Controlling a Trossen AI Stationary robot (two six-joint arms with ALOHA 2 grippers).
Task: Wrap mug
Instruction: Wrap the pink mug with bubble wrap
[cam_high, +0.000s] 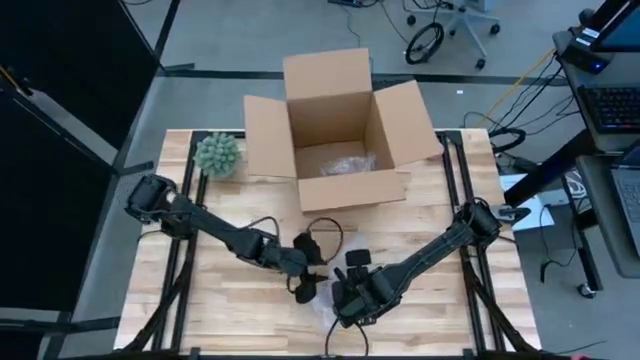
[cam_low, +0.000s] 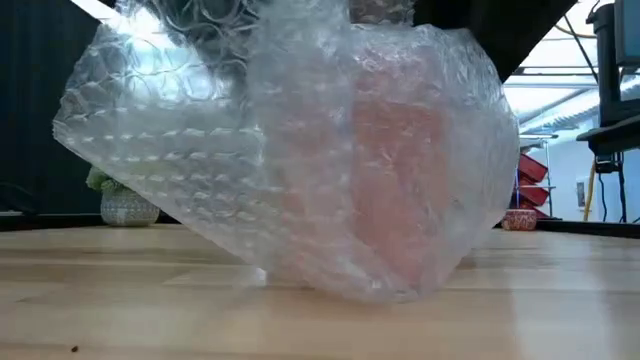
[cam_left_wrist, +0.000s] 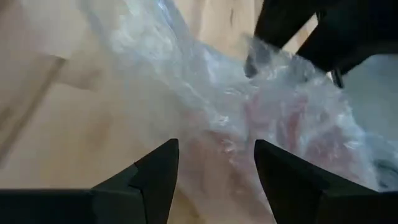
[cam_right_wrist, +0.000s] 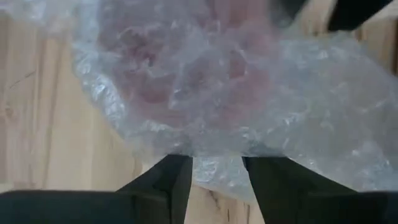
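A pinkish mug (cam_low: 395, 150) is seen only as a blurred pink shape inside a crumpled sheet of clear bubble wrap (cam_low: 300, 150), so its pose cannot be told. The bundle is resting on the light wooden slatted table (cam_high: 240, 300), near the table's front edge and about midway between left and right, and is filling most of the low view. In the high view only a pale patch of wrap (cam_high: 325, 305) is showing under the two grippers.

The left gripper (cam_high: 305, 290) is being held at the bundle's left side; in the left wrist view its dark fingers (cam_left_wrist: 155, 177) are spread apart, with wrap lying between and beyond them, and nothing is being pinched. The right gripper (cam_high: 345, 300) is being held at the bundle's right side, close to the left one; in the right wrist view its dark fingers (cam_right_wrist: 171, 180) are parted with the wrap's edge in the gap, but whether the wrap is being touched cannot be told.

An open brown cardboard box (cam_high: 340, 130) with flaps out is sitting at the far centre of the table, with something pale and crumpled inside. A small green spiky plant in a pale pot (cam_high: 217, 153) is standing at the far left, just beside the box's left flap.
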